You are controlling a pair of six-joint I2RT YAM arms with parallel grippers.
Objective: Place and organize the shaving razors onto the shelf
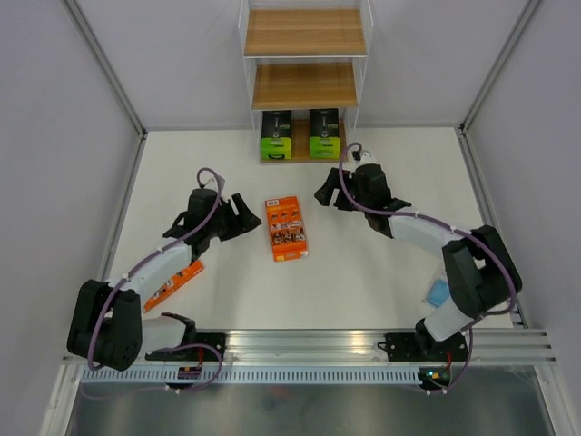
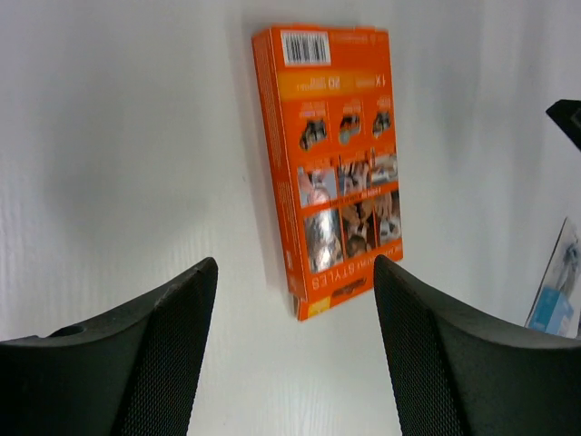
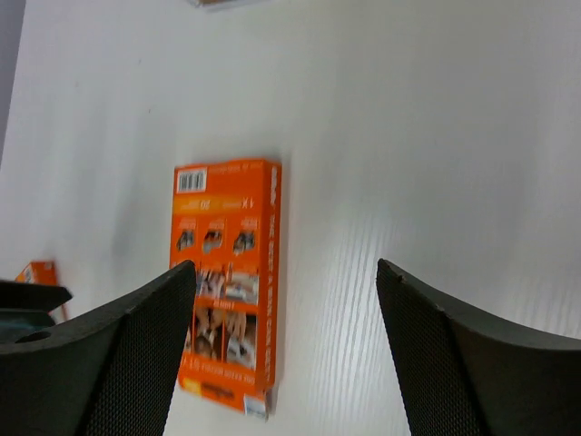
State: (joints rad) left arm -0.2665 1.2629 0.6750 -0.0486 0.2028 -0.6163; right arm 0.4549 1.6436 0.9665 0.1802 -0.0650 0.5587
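Note:
An orange razor pack lies flat mid-table between both grippers. It also shows in the left wrist view and the right wrist view. My left gripper is open and empty, just left of it. My right gripper is open and empty, just up-right of it. A second orange pack lies partly under my left arm. Two green-and-black packs stand on the bottom board of the shelf. A light blue pack lies by my right arm's base.
The shelf stands at the back middle against the wall, and its two upper wooden boards hold nothing. White walls close in the table on the left, right and back. The light blue pack shows at the right edge of the left wrist view.

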